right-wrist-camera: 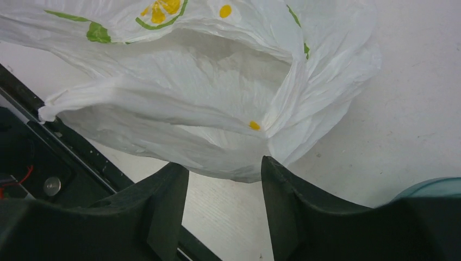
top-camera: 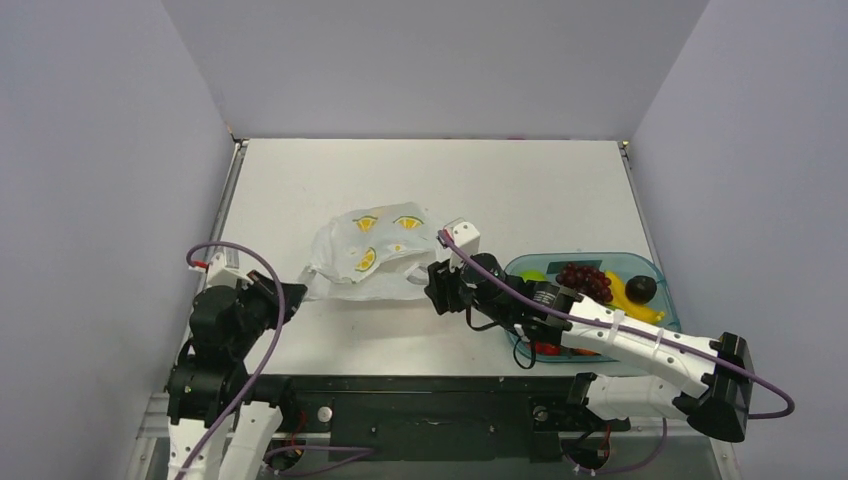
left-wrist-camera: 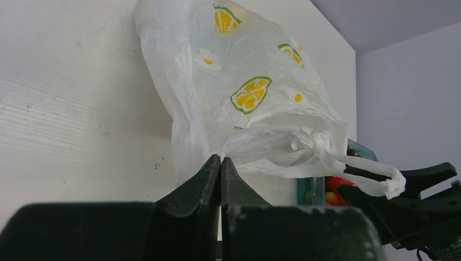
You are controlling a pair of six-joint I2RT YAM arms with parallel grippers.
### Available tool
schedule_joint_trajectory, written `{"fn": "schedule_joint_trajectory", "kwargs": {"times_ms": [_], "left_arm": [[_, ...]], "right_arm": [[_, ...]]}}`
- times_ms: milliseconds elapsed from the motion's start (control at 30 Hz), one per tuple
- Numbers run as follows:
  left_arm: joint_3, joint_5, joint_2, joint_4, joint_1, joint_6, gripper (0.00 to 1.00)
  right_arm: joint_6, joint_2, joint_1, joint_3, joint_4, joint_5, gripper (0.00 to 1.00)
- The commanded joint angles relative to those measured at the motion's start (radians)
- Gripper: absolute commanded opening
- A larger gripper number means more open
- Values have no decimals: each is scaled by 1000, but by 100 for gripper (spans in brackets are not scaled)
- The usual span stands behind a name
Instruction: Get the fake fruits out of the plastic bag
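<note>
The plastic bag (top-camera: 368, 252), white with lemon-slice prints, is held up at its mouth above the table between my arms. My left gripper (top-camera: 297, 296) is shut on the bag's near left edge; in the left wrist view (left-wrist-camera: 221, 159) the film is pinched at the fingertips. My right gripper (top-camera: 438, 287) is open and empty at the bag's right end. In the right wrist view the gripper (right-wrist-camera: 225, 167) faces the open mouth of the bag (right-wrist-camera: 217, 87), and no fruit shows inside. Fake fruits lie in the teal tray (top-camera: 655, 268): purple grapes (top-camera: 585, 278), a green apple (top-camera: 533, 274), a banana (top-camera: 628, 300), a red fruit (top-camera: 548, 349).
The teal tray sits right of the bag, under my right arm, and shows in the left wrist view (left-wrist-camera: 309, 190). A dark round fruit (top-camera: 641, 288) also lies in it. The black frame rail (right-wrist-camera: 81, 157) runs along the table's near edge. Purple walls enclose the table.
</note>
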Motion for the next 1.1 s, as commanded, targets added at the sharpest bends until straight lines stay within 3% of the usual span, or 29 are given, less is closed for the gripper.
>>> {"fn": "schedule_joint_trajectory", "kwargs": {"times_ms": [0,100,233,300,400,533,733,867,1067], "left_arm": [[2,56,-90,-93,7,-64,0],[22,116,-103,-107,6,-55,15],[129,158,-93,-136,7,8,45],[194,184,-74,-144,6,46,50],[282,217,-32,-149,7,116,53],[355,368,41,-113,6,199,55],[395,512,192,-89,6,291,55],[506,470,258,-150,0,416,55],[587,277,373,-263,-132,509,53]], "right_arm": [[30,-47,36,27,-31,58,53],[23,-53,40,63,-59,68,61],[11,-61,43,97,-78,60,65],[10,-63,49,120,-94,58,67],[21,-69,67,135,-101,58,70],[66,-75,78,170,-103,47,71],[199,-61,79,256,-189,179,72],[224,-55,80,278,-214,244,74],[289,22,74,385,-288,301,75]]}}
